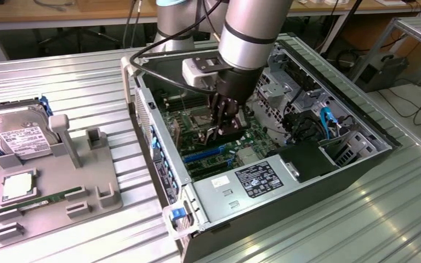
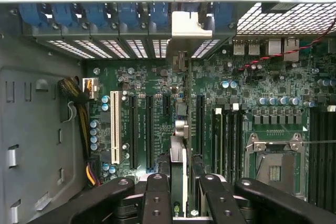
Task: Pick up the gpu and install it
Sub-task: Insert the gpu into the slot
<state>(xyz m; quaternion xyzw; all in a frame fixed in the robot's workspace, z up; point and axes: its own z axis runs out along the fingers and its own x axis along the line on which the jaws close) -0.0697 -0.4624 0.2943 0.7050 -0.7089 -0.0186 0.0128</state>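
My gripper reaches down into the open computer case, over the green motherboard. It is shut on the gpu, a thin black card held upright on its edge. In the wrist view the gpu runs edge-on between my two black fingers, in line with the long black expansion slots. Its silver end bracket sits against the row of rear slot openings with blue clips. Whether the card's lower edge is seated in a slot is hidden.
The empty CPU socket and RAM slots lie beside the card. The power supply fills the case's near end. On the exterior view's left, a grey tray holds a hard drive, a RAM stick and a CPU.
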